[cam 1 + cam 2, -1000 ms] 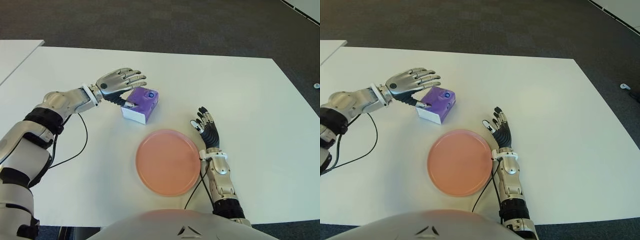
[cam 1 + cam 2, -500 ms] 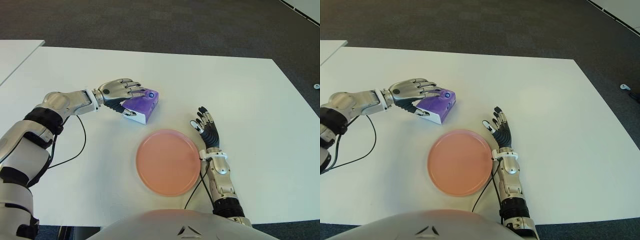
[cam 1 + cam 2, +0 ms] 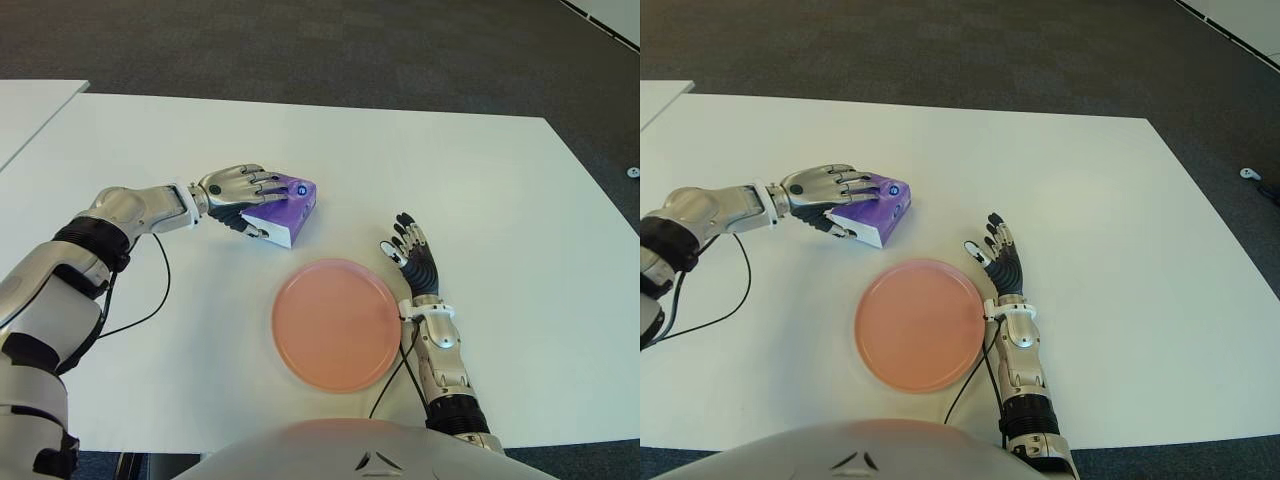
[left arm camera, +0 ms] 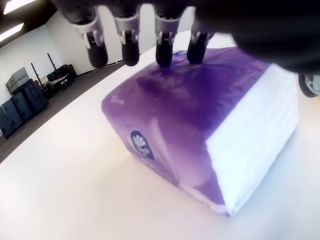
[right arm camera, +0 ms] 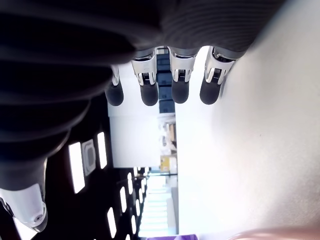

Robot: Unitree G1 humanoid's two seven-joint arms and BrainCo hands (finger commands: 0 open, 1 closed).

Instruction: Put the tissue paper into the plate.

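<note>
White counter [image 3: 520, 200]: left robot hand [image 3: 238, 187] open over purple tissue pack [image 3: 283, 208], unlifted, 11 o'clock of empty pink plate [image 3: 336, 323]. Right robot hand [image 3: 413, 256] idle, fingers spread, at plate's 2 o'clock. Grasp, lift and transfer remaining.

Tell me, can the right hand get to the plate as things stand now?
Probably yes: the open right hand shows just beside the plate, on its right side, with only bare table between them.

An office or lab; white table [image 3: 480, 170], dark carpet floor [image 3: 300, 45], stacked cases [image 4: 22, 97].
</note>
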